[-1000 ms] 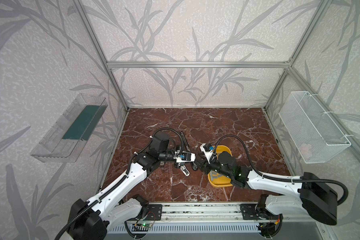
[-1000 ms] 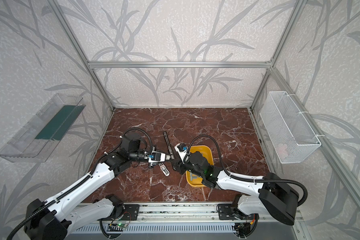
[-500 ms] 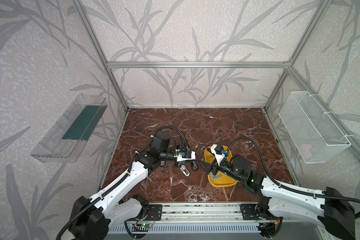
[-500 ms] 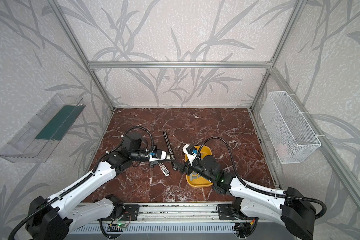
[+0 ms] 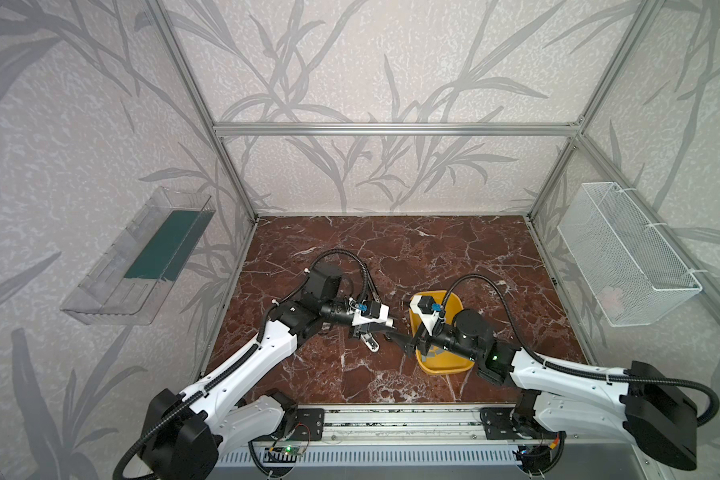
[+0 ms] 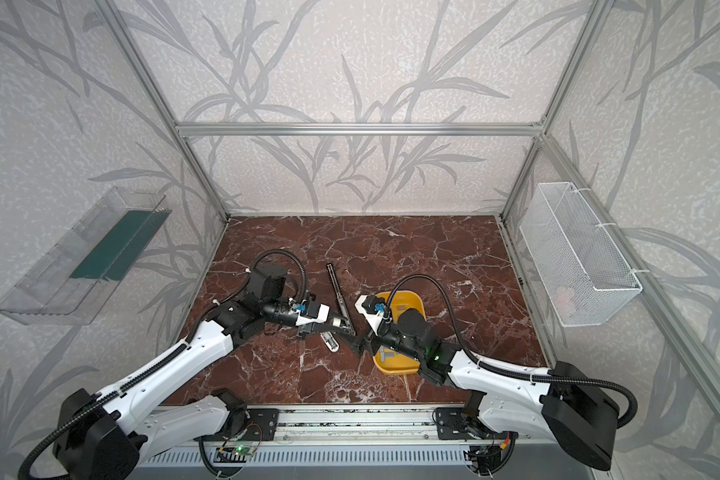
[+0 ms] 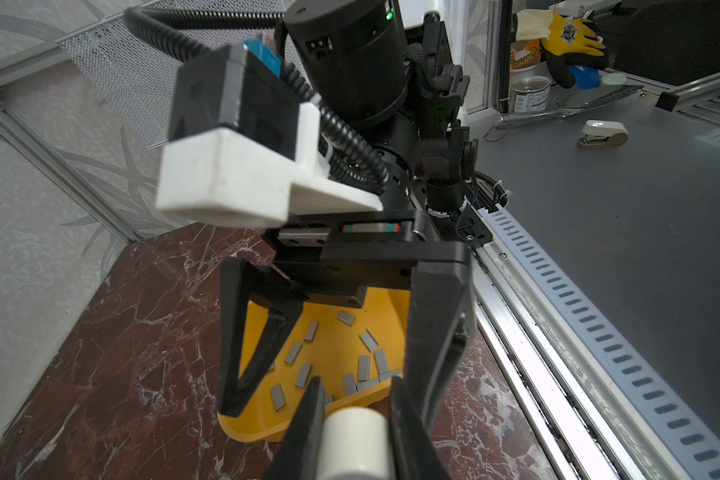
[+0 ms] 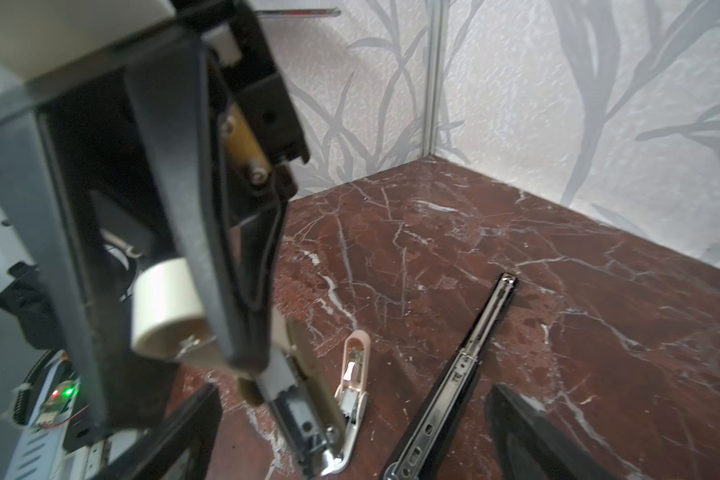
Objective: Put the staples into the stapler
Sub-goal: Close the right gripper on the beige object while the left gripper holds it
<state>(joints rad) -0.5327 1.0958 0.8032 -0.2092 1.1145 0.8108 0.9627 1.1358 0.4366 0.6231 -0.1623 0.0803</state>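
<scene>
Staples (image 7: pixel 363 368) dot the tray (image 7: pixel 258 432); left fingers (image 7: pixel 304 436) pinch the stapler (image 8: pixel 304 407), facing right fingers (image 7: pixel 433 324) spread empty.

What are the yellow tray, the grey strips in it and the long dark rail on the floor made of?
The yellow tray is probably moulded plastic: even colour, soft sheen, rounded rim. The staple strips look like metal: flat, grey, dull shine. The rail is metal, likely steel: dark with bright edges and punched slots, like a drawer slide.
</scene>
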